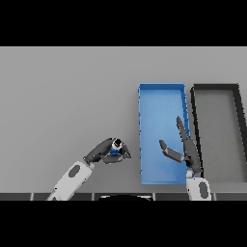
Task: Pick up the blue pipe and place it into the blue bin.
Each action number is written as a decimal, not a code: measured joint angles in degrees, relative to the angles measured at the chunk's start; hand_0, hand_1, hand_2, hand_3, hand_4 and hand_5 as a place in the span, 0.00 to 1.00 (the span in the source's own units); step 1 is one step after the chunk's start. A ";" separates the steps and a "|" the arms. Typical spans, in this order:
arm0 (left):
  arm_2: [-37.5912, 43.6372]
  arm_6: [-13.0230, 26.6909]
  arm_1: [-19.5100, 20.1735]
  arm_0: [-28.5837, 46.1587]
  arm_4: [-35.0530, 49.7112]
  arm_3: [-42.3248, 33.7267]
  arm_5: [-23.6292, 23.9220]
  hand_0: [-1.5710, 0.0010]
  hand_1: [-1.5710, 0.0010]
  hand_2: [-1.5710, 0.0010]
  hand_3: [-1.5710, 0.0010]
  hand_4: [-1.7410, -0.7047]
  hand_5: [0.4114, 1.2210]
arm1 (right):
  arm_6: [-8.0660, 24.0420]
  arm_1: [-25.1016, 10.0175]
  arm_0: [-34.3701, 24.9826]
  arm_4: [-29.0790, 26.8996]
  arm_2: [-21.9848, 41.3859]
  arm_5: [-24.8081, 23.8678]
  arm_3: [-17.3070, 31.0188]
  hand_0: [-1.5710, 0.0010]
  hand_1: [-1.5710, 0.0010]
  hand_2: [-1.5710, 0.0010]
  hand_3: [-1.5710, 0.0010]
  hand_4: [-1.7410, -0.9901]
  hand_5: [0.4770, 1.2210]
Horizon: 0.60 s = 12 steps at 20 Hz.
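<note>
**Pipe in the left hand, bin to its right**

Grey desk fills the head view, bare apart from two trays at the right. One short blue pipe with a pale end sits inside the left hand, whose fingers curl round it, so it counts as gripped. The pipe appears to stand roughly on end, its pale end facing up; its long axis is otherwise hard to judge. One shallow rectangular blue bin lies just beside that hand on its right, long side running away from the robot. One dark grey bin of similar shape stands beyond it, touching or nearly so. The right hand hovers over the blue bin's near half, fingers straight and spread, holding nothing. The left hand is plainly the nearer carrier; a short sideways carry to the right looks enough.
</note>
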 measured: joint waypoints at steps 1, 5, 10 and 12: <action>0.01 0.29 -0.22 -0.25 -0.14 0.17 0.51 0.11 0.10 0.09 0.14 0.06 0.92 | 0.42 0.63 -0.51 0.35 0.61 -0.07 0.25 1.00 1.00 1.00 1.00 0.73 0.17; 0.67 0.70 -1.28 -0.81 0.40 -3.69 2.79 0.05 0.04 0.04 0.09 0.02 0.97 | 0.28 0.67 -0.66 1.25 0.77 -0.63 0.34 1.00 1.00 1.00 1.00 0.74 0.17; -0.25 2.89 -1.86 -1.98 1.75 -9.97 2.45 0.02 0.01 0.01 0.06 0.01 0.99 | -0.83 0.23 0.11 1.70 0.46 -0.79 0.91 1.00 1.00 1.00 1.00 0.78 0.16; -0.42 5.87 -1.65 -3.12 2.04 -12.32 2.51 0.01 0.01 0.01 0.05 0.01 0.99 | -1.78 0.21 -0.17 1.28 0.01 -0.82 1.41 1.00 1.00 1.00 1.00 0.80 0.17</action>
